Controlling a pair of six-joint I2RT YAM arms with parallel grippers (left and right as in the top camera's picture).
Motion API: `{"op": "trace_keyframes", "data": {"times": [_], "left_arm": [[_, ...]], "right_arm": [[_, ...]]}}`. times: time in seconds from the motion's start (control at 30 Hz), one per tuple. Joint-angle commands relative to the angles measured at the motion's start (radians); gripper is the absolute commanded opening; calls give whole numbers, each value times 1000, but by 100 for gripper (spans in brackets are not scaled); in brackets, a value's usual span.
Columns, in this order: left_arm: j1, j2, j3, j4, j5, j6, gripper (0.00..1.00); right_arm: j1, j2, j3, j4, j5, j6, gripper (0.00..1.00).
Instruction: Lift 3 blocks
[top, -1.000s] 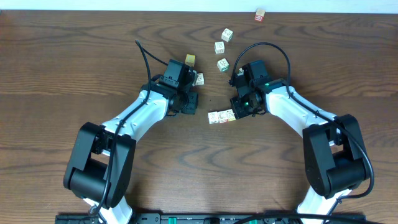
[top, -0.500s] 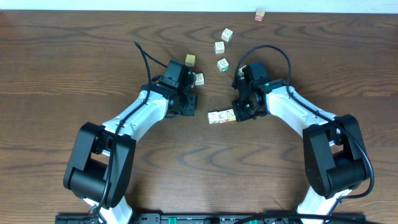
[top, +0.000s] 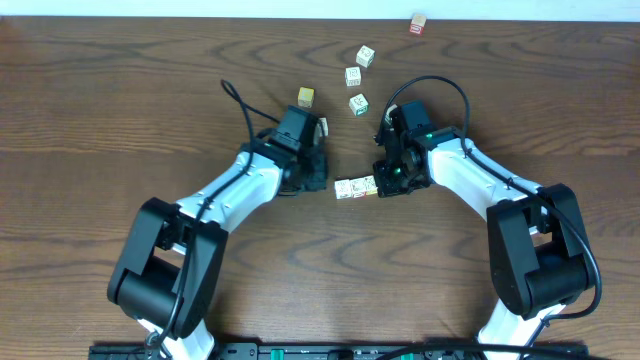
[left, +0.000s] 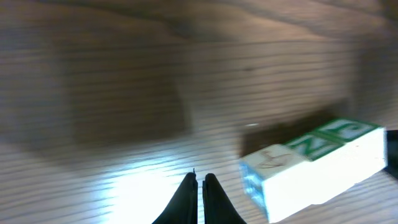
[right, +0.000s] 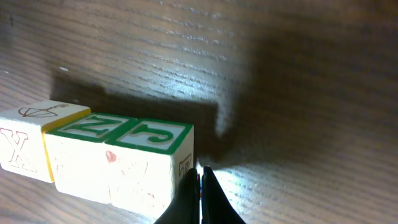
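The three letter blocks (top: 357, 187) lay in a touching row on the surface (top: 120, 90), not yet lifted. The right gripper (right: 200, 179), fingers together, sat against the row's right end, and the left gripper (top: 318, 181), likewise closed, stood just off its left end. The step in hand looked like pinching the row endwise, so the left gripper needed to press in squarely before both rose together.

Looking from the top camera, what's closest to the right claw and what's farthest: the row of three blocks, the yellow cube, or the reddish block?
1. Row of three blocks: right at the tip of the right claw.
2. Yellow cube: farther back and off to the side.
3. Reddish block: farthest, way at the back.
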Motion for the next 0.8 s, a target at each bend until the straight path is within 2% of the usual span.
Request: {"op": "trace_keyframes", "data": {"times": [0.0,0.53,0.77], "left_arm": [[-26,0,-11,23,-7,-56,7],[-32,1,-11,26,-26,-70,7],[-32,1,-11,23,-33,-69,7]], "right_arm": [[-5,7,-1,-13,-21,77,1],[-5,7,-1,-63,-40,165,1],[-5,7,-1,-56,-39,76,1]]}}
